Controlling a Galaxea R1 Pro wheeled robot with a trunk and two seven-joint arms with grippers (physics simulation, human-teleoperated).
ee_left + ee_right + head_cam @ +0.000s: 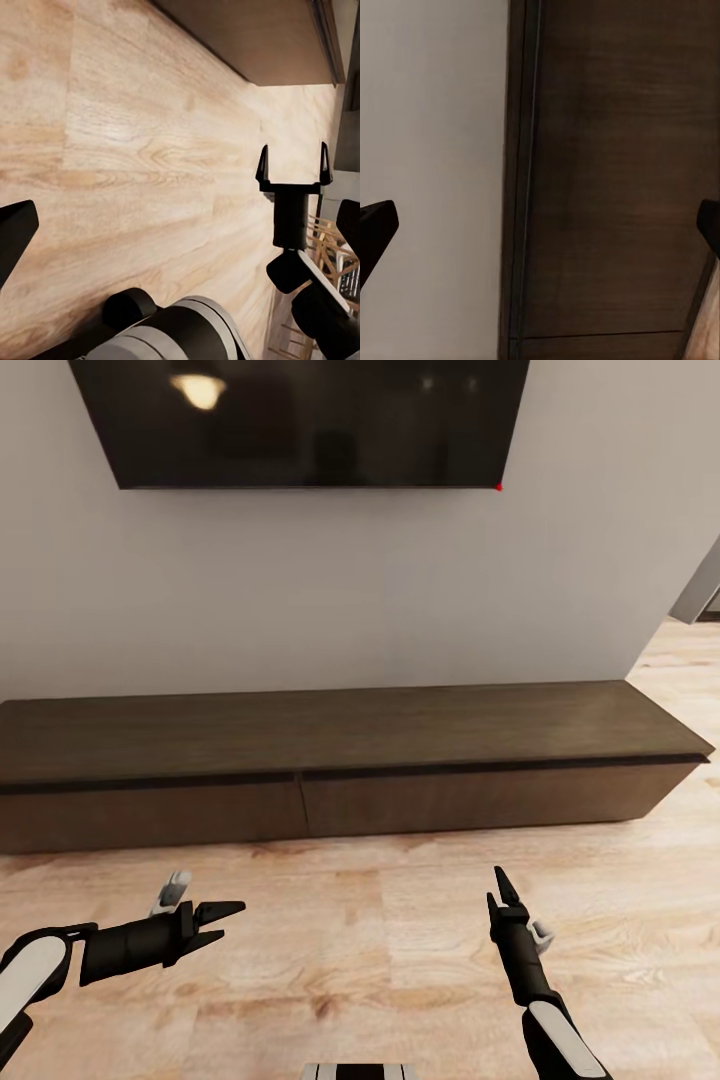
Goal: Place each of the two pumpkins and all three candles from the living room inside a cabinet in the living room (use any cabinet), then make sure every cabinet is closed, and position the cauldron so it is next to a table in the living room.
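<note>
Facing the long, low dark-brown wooden cabinet [340, 760], both drawer fronts shut flush, with two empty grippers held out over the pale wood-plank floor [380, 930].

Against the off-white wall [330, 590], the cabinet sits beneath a black wall-mounted screen [300, 420]. Left gripper [222, 921] points sideways toward the right gripper [500, 888], jaws apart and nothing between them; the right one aims at the cabinet, its jaws likewise spread wide, as the left wrist view [293, 161] confirms. Both hang near the floor, apart from the cabinet front.
</note>
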